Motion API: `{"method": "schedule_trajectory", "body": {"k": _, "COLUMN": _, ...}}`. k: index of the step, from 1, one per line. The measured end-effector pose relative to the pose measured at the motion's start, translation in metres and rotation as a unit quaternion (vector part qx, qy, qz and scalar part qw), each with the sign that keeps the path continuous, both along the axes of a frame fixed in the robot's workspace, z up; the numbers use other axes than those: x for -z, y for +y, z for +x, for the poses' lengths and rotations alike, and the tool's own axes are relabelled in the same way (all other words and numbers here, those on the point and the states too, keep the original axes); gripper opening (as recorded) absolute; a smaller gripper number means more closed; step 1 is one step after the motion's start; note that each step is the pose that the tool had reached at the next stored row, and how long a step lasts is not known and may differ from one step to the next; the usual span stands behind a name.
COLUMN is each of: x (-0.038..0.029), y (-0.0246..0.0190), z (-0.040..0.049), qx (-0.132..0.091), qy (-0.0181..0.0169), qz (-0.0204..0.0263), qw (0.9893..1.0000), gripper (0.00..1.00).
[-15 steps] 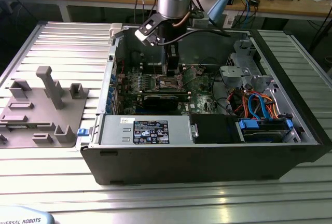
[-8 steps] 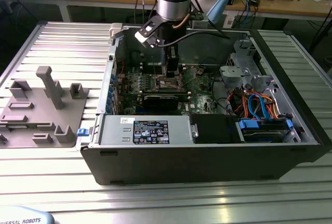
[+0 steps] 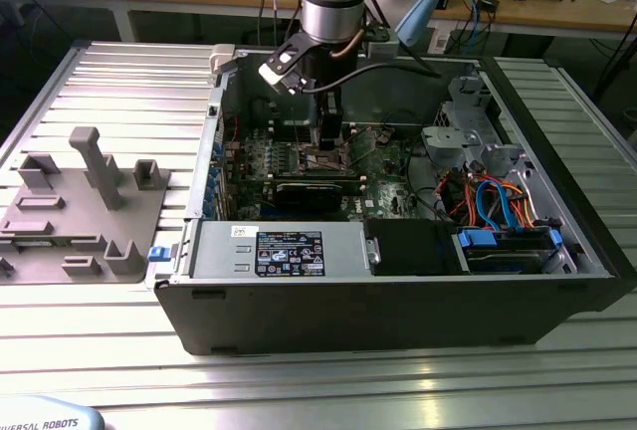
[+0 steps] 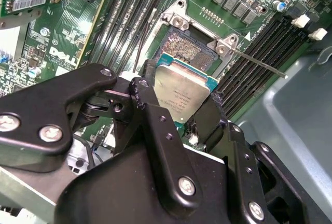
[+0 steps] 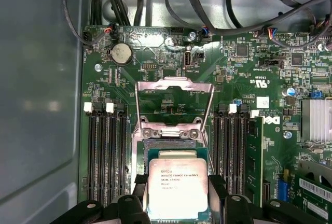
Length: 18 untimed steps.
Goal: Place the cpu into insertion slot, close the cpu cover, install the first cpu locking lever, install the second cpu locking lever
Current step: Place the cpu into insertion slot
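Black gripper [image 4: 178, 93] is clamping the flat square silver-topped cpu [image 5: 178, 187], seemingly just above the dark silver-rimmed insertion slot [image 4: 188, 47]; silvery cpu cover [image 5: 174, 82] is standing open.

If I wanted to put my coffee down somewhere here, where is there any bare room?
The slatted table is bare in front of the computer case and beyond the grey holder at the exterior view's left. Inside the case it is crowded: the gripper holds the chip among cables.
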State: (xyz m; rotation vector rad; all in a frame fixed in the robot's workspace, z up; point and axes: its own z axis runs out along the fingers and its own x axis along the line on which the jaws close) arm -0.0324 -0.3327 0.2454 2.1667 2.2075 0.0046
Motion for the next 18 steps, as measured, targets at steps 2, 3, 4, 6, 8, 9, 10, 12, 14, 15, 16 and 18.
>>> {"method": "schedule_trajectory", "body": {"k": 2, "x": 0.0004, "y": 0.0000, "z": 0.0000, "qx": 0.000, "qy": 0.0000, "qz": -0.0001, "qw": 1.0000, "gripper": 0.54}}
{"method": "schedule_trajectory", "body": {"k": 3, "x": 0.0006, "y": 0.0000, "z": 0.0000, "qx": 0.000, "qy": 0.0000, "qz": 0.0000, "qw": 1.0000, "gripper": 0.54}}
{"method": "schedule_trajectory", "body": {"k": 4, "x": 0.0010, "y": 0.0000, "z": 0.0000, "qx": 0.000, "qy": 0.0000, "qz": 0.0000, "qw": 1.0000, "gripper": 0.54}}
{"method": "schedule_trajectory", "body": {"k": 6, "x": 0.0014, "y": 0.0000, "z": 0.0000, "qx": 0.000, "qy": 0.0000, "qz": 0.0000, "qw": 1.0000, "gripper": 0.54}}
{"method": "schedule_trajectory", "body": {"k": 8, "x": 0.0023, "y": 0.0000, "z": 0.0000, "qx": 0.000, "qy": 0.0000, "qz": 0.0000, "qw": 1.0000, "gripper": 0.54}}
{"method": "schedule_trajectory", "body": {"k": 9, "x": 0.0026, "y": 0.0000, "z": 0.0000, "qx": 0.000, "qy": 0.0000, "qz": 0.0000, "qw": 1.0000, "gripper": 0.54}}
{"method": "schedule_trajectory", "body": {"k": 10, "x": 0.0029, "y": 0.0000, "z": 0.0000, "qx": 0.000, "qy": 0.0000, "qz": 0.0000, "qw": 1.0000, "gripper": 0.54}}
{"method": "schedule_trajectory", "body": {"k": 12, "x": 0.0038, "y": 0.0000, "z": 0.0000, "qx": 0.000, "qy": 0.0000, "qz": 0.0000, "qw": 1.0000, "gripper": 0.54}}
{"method": "schedule_trajectory", "body": {"k": 14, "x": 0.0045, "y": 0.0000, "z": 0.0000, "qx": 0.000, "qy": 0.0000, "qz": 0.0000, "qw": 1.0000, "gripper": 0.54}}
{"method": "schedule_trajectory", "body": {"k": 15, "x": 0.0048, "y": 0.0000, "z": 0.0000, "qx": 0.000, "qy": 0.0000, "qz": 0.0000, "qw": 1.0000, "gripper": 0.54}}
{"method": "schedule_trajectory", "body": {"k": 16, "x": 0.0050, "y": 0.0000, "z": 0.0000, "qx": 0.000, "qy": 0.0000, "qz": 0.0000, "qw": 1.0000, "gripper": 0.54}}
{"method": "schedule_trajectory", "body": {"k": 18, "x": 0.0054, "y": 0.0000, "z": 0.0000, "qx": 0.000, "qy": 0.0000, "qz": 0.0000, "qw": 1.0000, "gripper": 0.54}}
